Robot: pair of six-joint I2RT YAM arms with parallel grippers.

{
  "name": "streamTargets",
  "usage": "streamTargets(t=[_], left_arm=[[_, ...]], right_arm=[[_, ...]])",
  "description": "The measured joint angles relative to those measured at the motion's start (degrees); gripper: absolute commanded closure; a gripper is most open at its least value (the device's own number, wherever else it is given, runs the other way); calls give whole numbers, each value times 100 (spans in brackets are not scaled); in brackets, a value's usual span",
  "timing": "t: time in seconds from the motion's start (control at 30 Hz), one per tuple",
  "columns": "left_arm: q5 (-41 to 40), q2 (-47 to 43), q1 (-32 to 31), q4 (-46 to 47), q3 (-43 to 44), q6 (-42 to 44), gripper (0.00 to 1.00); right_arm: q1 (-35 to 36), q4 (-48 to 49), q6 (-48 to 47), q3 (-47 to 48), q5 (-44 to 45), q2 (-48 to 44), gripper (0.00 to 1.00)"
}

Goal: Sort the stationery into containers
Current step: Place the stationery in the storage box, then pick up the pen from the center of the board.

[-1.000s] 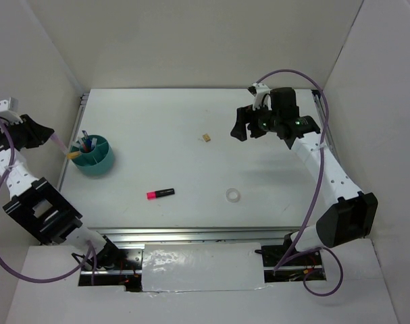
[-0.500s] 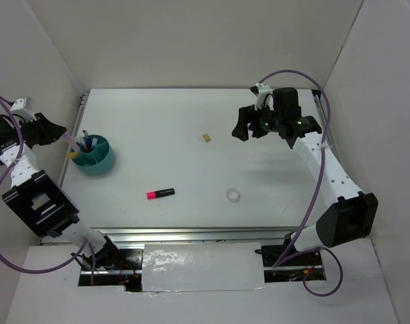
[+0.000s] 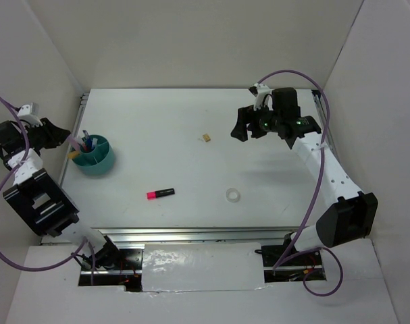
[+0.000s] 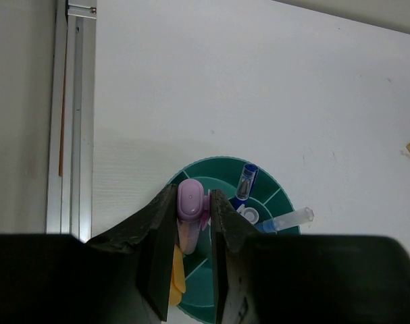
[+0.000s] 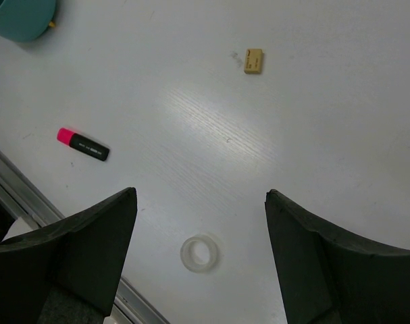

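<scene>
At 9 o'clock on the tabletop [image 3: 191, 115], the left pincer [image 4: 190, 197] clamps a pink marker [image 4: 188, 210] over the teal cup [image 4: 226, 166]; released tilted, it may topple past the rim, while the right pincer [image 3: 250, 128] gapes idle.

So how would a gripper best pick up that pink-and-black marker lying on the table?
Probably from straight above, closing across the narrow width of the marker at mid-barrel. It lies flat and alone on the table, so both long sides are free, and a middle grip should keep it from tipping.
</scene>
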Motion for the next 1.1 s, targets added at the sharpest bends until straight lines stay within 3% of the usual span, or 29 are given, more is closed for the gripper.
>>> streamTargets(t=[0.17,0.3,0.33,0.47,0.53,0.67,0.8,0.87,1.0,1.1], left_arm=[[-28,-59,-9,190,-192,-151,58],[22,-221,-4,243,-271,-282,58],[50,-278,4,264,-293,-295,60],[146,-546,48,380,-452,-452,84],[173,-671,94,555,-614,-614,84],[173,-723,160,656,-721,-756,61],[267,-758,177,573,-664,-684,54],[317,-872,136,260,-533,-391,47],[345,-1097,-313,-1241,483,918,42],[83,-1331,-1287,-2393,1226,2236,41]], right_arm=[[44,0,2,0,7,0,17],[101,2,15,-7,7,0,17],[118,7,17,-22,9,0,17],[146,0,17,-101,17,-2,17],[146,2,17,-125,20,-11,16],[146,-7,17,-162,28,-28,16],[146,-7,11,-179,26,-57,16],[146,-11,-11,-192,9,-72,17],[146,-33,-83,-315,-35,-85,16],[146,-96,-181,-466,-50,-85,16]])
